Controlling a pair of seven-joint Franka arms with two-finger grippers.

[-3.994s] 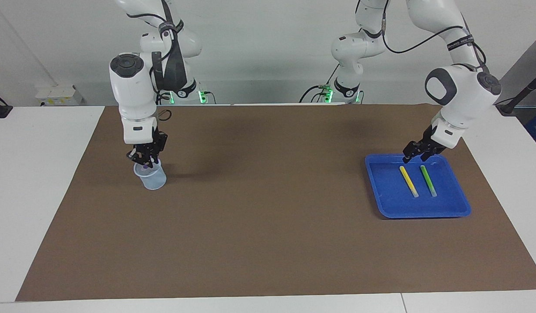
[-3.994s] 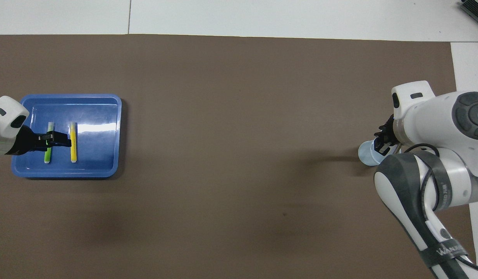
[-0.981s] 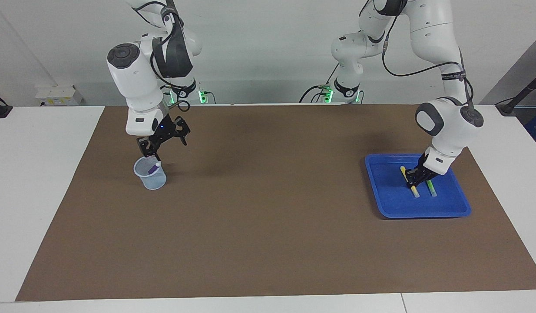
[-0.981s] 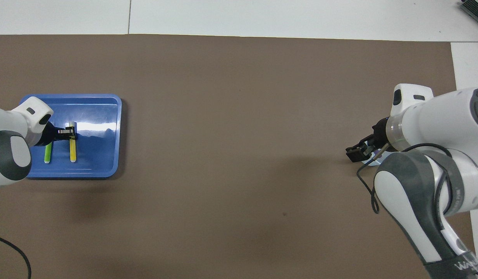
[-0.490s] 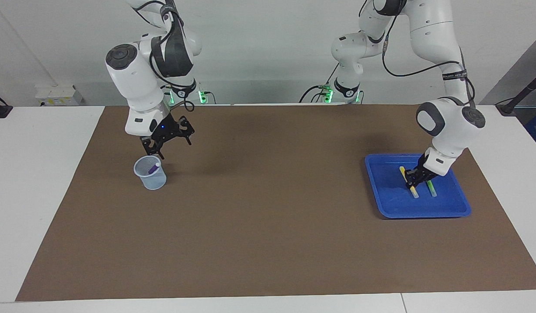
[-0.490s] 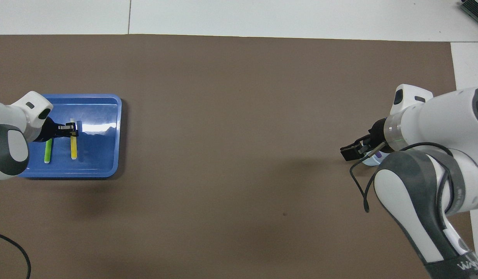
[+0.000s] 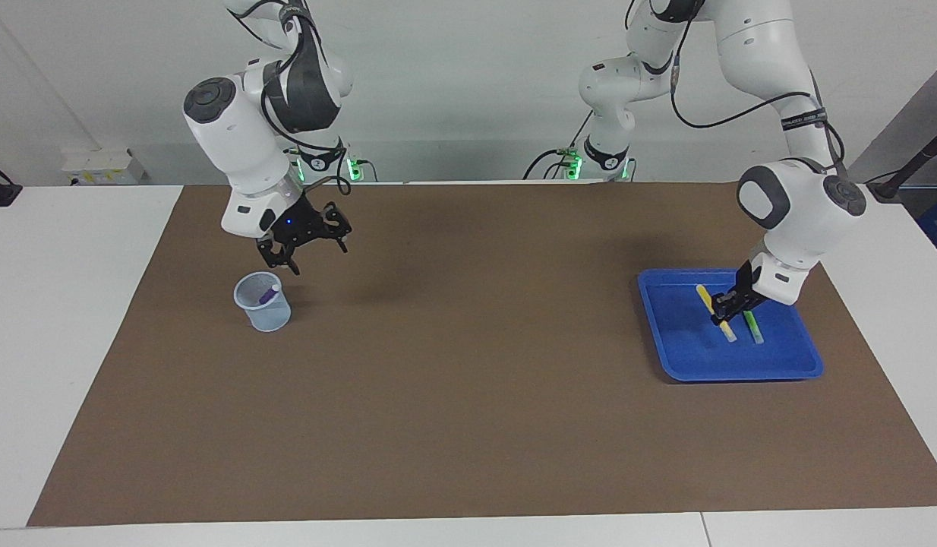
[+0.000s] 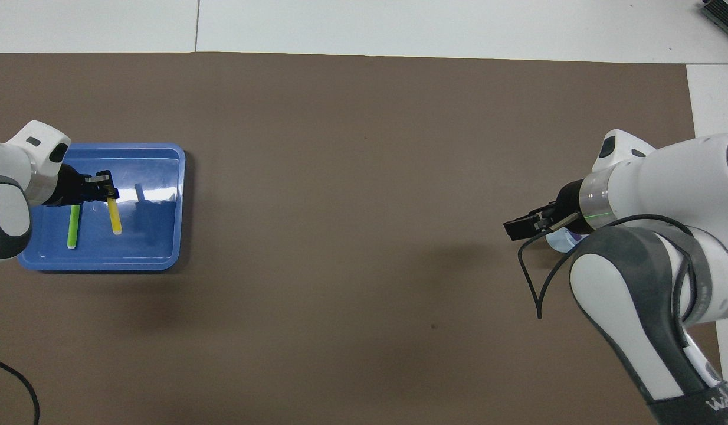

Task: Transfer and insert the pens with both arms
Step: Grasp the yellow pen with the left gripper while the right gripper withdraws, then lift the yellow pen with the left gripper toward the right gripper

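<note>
My left gripper (image 7: 724, 310) (image 8: 107, 189) is shut on the yellow pen (image 7: 703, 293) (image 8: 114, 217), which hangs tilted just above the floor of the blue tray (image 7: 742, 370) (image 8: 163, 260). Beside it the green pen (image 7: 753, 327) (image 8: 73, 227) lies flat in the tray. At the right arm's end stands a clear cup (image 7: 263, 308) (image 8: 560, 241) with the purple pen (image 7: 267, 293) leaning inside it. My right gripper (image 7: 318, 248) (image 8: 517, 227) hovers open and empty over the mat beside the cup, toward the table's middle. In the overhead view the right arm hides most of the cup.
A brown mat (image 7: 468, 395) (image 8: 364, 147) covers the table between the cup and the tray. White tabletop borders the mat at both ends. A loose black cable (image 8: 532, 277) dangles from the right wrist over the mat.
The left gripper has risen with the yellow pen, lifting it off the tray floor at a tilt. The right gripper has swung away from the cup toward the table's middle.
</note>
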